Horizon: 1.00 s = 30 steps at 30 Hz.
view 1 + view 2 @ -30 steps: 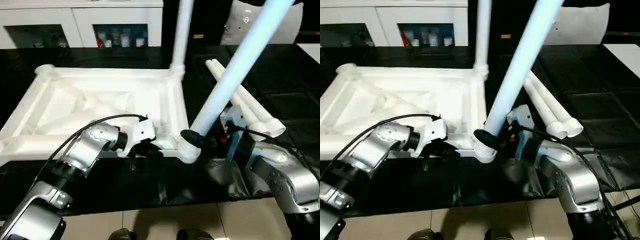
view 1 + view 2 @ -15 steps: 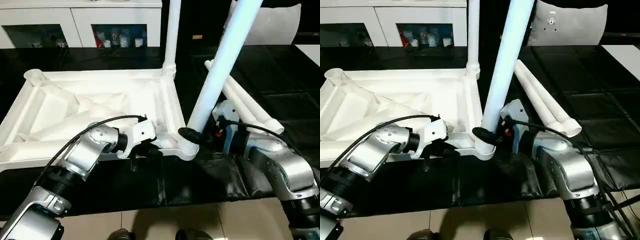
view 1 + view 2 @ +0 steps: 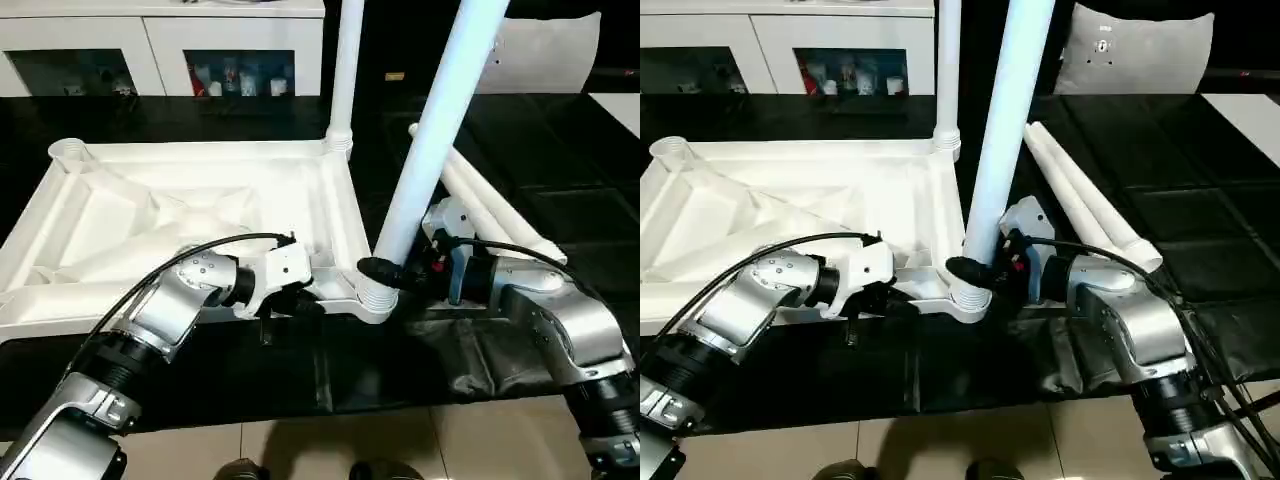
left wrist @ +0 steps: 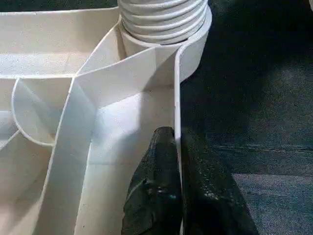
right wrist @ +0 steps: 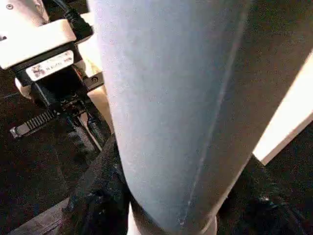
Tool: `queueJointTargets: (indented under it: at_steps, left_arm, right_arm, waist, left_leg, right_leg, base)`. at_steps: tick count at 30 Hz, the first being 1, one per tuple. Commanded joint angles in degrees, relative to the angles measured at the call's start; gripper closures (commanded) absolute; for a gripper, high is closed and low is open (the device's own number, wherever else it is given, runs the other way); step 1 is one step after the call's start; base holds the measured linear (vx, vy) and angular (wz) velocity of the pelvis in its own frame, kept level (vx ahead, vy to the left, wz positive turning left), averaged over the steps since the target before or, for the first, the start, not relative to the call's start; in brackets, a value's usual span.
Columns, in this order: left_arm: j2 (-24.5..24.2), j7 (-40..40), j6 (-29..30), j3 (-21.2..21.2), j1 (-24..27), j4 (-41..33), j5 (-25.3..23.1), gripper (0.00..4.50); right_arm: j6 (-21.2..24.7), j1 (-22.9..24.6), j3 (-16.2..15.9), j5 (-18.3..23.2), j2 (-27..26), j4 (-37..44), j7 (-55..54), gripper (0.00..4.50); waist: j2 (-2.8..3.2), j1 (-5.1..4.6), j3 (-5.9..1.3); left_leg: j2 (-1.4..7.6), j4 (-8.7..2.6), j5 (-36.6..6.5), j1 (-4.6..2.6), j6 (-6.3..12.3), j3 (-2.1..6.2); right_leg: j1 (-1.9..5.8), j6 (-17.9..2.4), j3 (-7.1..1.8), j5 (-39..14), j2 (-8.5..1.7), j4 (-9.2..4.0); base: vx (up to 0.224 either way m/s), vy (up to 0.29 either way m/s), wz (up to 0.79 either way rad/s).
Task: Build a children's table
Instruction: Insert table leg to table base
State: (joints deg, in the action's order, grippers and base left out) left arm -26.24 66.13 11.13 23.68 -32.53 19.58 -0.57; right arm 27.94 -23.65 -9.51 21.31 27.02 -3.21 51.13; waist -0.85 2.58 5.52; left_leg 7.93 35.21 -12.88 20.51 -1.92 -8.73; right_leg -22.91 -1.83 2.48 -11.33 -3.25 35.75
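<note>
- The children's table [image 3: 200, 215] lies upside down on the black tabletop [image 3: 560, 200], ribbed underside up, in front of the white cabinet [image 3: 160, 45] with glass doors.
- Far-left corner socket [image 3: 66, 152]: empty, no leg in it. The near-left corner is hidden behind the left forearm, so I cannot tell its state.
- Left hand [image 4: 176, 161]: pinched narrow on the near rim of the top, one finger inside the wall and one outside, just beside the near-right socket. The left arm reaches forward and inward from the left, low over the tabletop, wrist turned toward the corner; it looks to be steadying the top.
- Far-right corner: one leg [image 3: 345, 70] stands upright in its socket, so that one appears done.
- Near-right socket [image 3: 372, 298]: a second leg [image 3: 440, 120] has its ridged end in it and leans slightly; I judge it entered but perhaps not fully seated.
- Right hand [image 3: 388, 274]: wrapped around that leg low down, just above the socket, fingers partly apart to the leg's width. The right arm comes in from the right, elbow bent, forearm almost level.
- Two spare legs [image 3: 490, 210] lie side by side on the tabletop, to the right of the top.
- Left to do, as I judge it: seat this leg, then fit those two.
</note>
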Motion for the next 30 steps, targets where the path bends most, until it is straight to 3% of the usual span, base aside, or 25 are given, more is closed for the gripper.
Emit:
queueJointTargets:
  at_steps: [1,7,11,20,21,22,24,26,28,30]
  left_arm:
    - [-0.87,0.79,-1.00,0.13,-1.01,0.47,-0.63,4.50]
    - [-0.32,1.06,-1.98,0.12,-1.36,0.58,-0.59,4.50]
    - [-0.07,1.04,-2.29,-0.03,-1.58,0.82,-0.51,4.50]
    - [0.50,-0.10,-3.04,-0.95,-1.77,2.08,-0.23,4.50]
    - [0.57,-0.11,-2.96,-1.01,-1.84,2.15,-0.22,4.50]
    - [0.57,-0.09,-2.94,-1.03,-1.85,2.16,-0.21,4.50]
    - [0.57,-0.04,-2.92,-1.03,-1.88,2.18,-0.21,4.50]
    - [0.44,0.29,-3.22,-0.92,-1.98,2.44,-0.32,4.50]
    - [0.36,0.50,-3.39,-0.81,-2.04,2.57,-0.41,4.50]
    - [0.07,0.89,-3.85,-0.52,-2.27,2.76,-0.79,4.50]
  right_arm:
    - [1.59,1.38,-1.60,-2.08,1.23,-3.32,0.68,2.62]
    - [1.71,0.89,0.24,0.81,-0.01,-6.45,2.95,2.62]
    - [2.18,1.33,2.22,2.65,-1.04,-8.89,3.42,2.62]
    - [-1.19,7.22,7.36,6.28,-4.97,-9.76,1.30,2.62]
    - [-2.15,8.60,8.06,6.71,-5.92,-9.10,0.73,2.62]
    - [-2.31,8.83,8.15,6.76,-6.09,-8.96,0.60,2.62]
    - [-2.90,9.54,8.08,6.55,-6.31,-8.40,0.25,2.62]
    - [-4.94,10.82,6.40,3.51,-5.39,-7.20,-0.32,2.62]
    - [-6.27,11.33,5.32,1.60,-4.70,-6.76,-0.59,2.62]
    - [-8.42,11.27,2.96,-2.27,-2.95,-6.60,-0.36,2.62]
  waist:
    - [-0.04,0.72,-4.65]
    - [0.32,0.97,-4.74]
    - [0.20,1.06,-4.74]
    - [0.64,1.50,-4.67]
    - [0.97,1.58,-4.67]
    - [0.83,1.54,-4.64]
    - [0.77,1.44,-4.58]
    - [1.46,1.56,-4.49]
    - [1.13,1.51,-4.52]
    - [1.32,1.48,-4.47]
  left_leg:
    - [4.73,-3.92,0.02,0.08,5.02,1.30]
    - [4.81,-3.85,0.46,0.05,5.19,1.34]
    - [4.81,-3.83,0.27,0.00,5.35,1.27]
    - [4.92,-4.00,-1.40,-0.06,4.47,1.31]
    - [4.95,-4.02,-1.69,-0.11,4.35,1.34]
    - [4.96,-4.04,-1.70,-0.09,4.35,1.33]
    - [4.87,-4.17,-2.04,-0.03,4.33,1.39]
    - [4.85,-4.17,-2.94,-0.11,3.81,1.42]
    - [4.85,-4.26,-2.75,0.02,3.58,1.45]
    - [4.82,-4.28,-3.21,-0.02,3.45,1.46]
  right_leg:
    - [3.93,-16.74,-3.11,-1.34,-5.95,-3.39]
    - [3.91,-17.45,-3.06,-0.06,-5.99,-3.18]
    - [3.95,-18.03,-3.02,0.60,-5.99,-3.22]
    - [3.90,-17.90,-3.03,-0.41,-6.12,-3.46]
    - [3.83,-17.91,-3.01,-0.34,-6.12,-3.50]
    - [3.81,-17.85,-3.00,-0.07,-6.06,-3.48]
    - [3.88,-17.70,-2.95,-0.57,-5.99,-3.54]
    - [3.75,-17.18,-2.97,-2.93,-6.04,-3.81]
    - [3.84,-16.71,-2.96,-2.20,-5.89,-3.72]
    - [3.75,-16.55,-2.93,-2.71,-5.92,-3.83]
  base:
    - [0.000,0.000,0.00]
    - [0.000,0.000,0.00]
    - [0.000,0.000,0.00]
    - [0.000,0.000,0.00]
    - [0.000,0.000,0.00]
    - [0.000,0.000,0.00]
    - [0.000,0.000,0.00]
    - [0.000,0.000,0.00]
    - [0.000,0.000,0.00]
    - [0.000,0.000,0.00]
